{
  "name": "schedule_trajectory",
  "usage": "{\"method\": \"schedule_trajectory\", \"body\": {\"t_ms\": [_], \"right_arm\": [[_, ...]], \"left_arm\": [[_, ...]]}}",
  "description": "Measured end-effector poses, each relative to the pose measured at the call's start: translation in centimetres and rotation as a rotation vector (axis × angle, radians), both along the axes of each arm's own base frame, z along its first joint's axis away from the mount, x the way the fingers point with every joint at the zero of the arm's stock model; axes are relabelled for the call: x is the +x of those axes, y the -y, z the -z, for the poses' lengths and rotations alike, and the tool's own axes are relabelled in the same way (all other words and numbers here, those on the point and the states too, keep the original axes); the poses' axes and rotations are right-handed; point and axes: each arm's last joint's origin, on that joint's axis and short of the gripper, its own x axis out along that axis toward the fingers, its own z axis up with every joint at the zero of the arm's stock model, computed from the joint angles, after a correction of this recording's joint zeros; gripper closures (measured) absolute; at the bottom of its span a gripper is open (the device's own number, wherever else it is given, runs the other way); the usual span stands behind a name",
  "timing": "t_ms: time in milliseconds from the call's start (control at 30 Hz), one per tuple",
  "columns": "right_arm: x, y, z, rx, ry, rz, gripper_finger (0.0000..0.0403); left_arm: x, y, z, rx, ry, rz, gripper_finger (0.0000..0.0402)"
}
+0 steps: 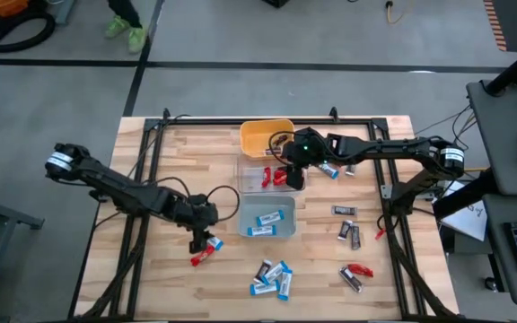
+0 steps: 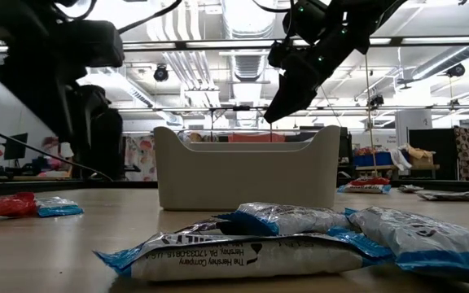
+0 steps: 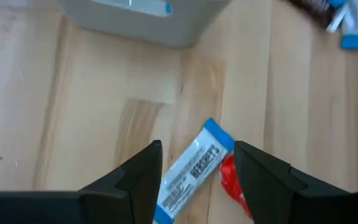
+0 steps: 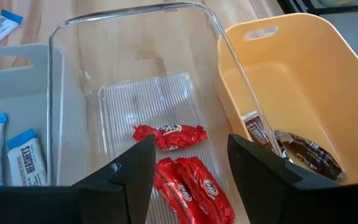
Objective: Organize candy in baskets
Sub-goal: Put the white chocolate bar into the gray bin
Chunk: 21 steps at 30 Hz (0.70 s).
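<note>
Three baskets stand in a row at the table's middle: yellow-orange [image 1: 257, 135] farthest, clear [image 1: 243, 176] in the middle, pale grey-blue [image 1: 267, 231] nearest. My right gripper [image 4: 188, 149] hangs open over the clear basket, above the red bars [image 4: 169, 135] lying on its floor. Dark brown bars [image 4: 291, 146] lie in the yellow basket [image 4: 303, 93], blue-and-white ones [image 4: 23, 158] in the grey-blue basket. My left gripper [image 3: 197, 155] is open just left of the grey-blue basket, its fingers well above a blue-and-white bar [image 3: 191, 171] that lies on the table against a red bar [image 3: 232, 180].
Loose candy lies on the wood: a blue-and-white cluster [image 1: 272, 276] near the front edge, dark bars [image 1: 348, 229] to the right, a red and a dark one [image 1: 355, 274] at front right, a few [image 1: 335, 169] under the right arm. A black metal frame [image 1: 151, 135] borders the table.
</note>
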Motion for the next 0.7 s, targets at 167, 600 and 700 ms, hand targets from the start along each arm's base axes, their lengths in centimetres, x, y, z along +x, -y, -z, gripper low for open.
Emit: {"method": "schedule_trajectory", "body": {"t_ms": [167, 600, 700], "right_arm": [[0.0, 0.0, 0.0, 0.014, 0.004, 0.013, 0.0211], [0.2, -0.5, 0.0, 0.03, 0.005, 0.01, 0.0211], [0.2, -0.5, 0.0, 0.03, 0.006, 0.009, 0.0213]], "left_arm": [[-0.3, 1.0, 1.3, 0.043, -0.088, 0.057, 0.0192], [0.4, 2.2, 5.6, 0.199, -0.25, 0.157, 0.0187], [0.5, 2.2, 6.2, 0.213, -0.274, 0.156, 0.0199]]}}
